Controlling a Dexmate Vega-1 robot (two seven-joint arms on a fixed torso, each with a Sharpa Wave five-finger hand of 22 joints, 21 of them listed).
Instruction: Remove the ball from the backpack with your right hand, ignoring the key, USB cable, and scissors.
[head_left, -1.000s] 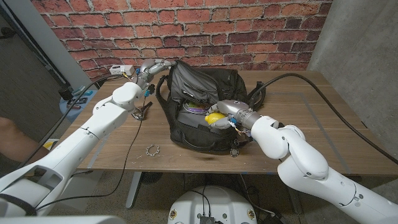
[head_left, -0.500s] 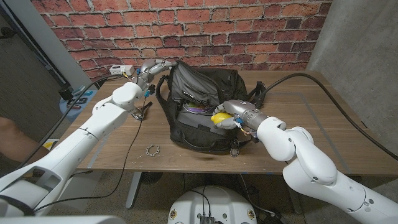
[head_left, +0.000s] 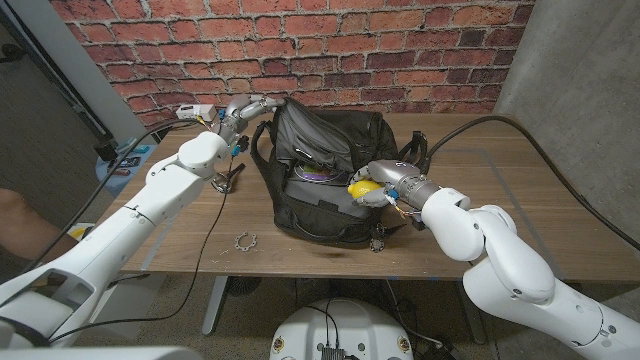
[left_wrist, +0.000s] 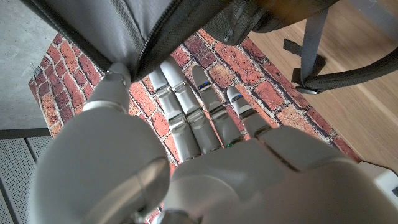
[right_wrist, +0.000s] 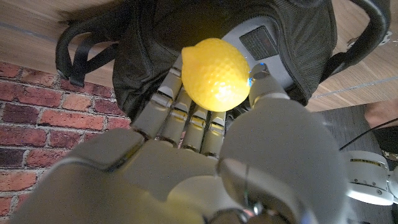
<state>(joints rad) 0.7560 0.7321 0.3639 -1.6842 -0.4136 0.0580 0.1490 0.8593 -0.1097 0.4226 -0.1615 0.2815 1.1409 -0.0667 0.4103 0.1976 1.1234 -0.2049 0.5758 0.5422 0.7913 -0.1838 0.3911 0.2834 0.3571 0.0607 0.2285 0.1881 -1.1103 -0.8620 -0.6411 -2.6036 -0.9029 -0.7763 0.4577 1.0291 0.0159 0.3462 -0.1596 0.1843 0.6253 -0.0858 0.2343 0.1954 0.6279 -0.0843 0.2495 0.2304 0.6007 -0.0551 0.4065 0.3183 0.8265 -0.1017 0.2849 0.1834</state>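
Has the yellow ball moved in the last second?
Yes. Held by the right robot hand, the yellow ball has shifted rightward across the backpack opening.

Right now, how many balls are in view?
1: a yellow ball held in the right hand above the open backpack. More could be hidden inside the backpack.

No legible text, brand, number or sign in any view. A grey panel (right_wrist: 264, 43) inside the open black fabric backpack (right_wrist: 298, 37), just beside the yellow dimpled ball (right_wrist: 214, 74), carries a dark patch with no readable print.
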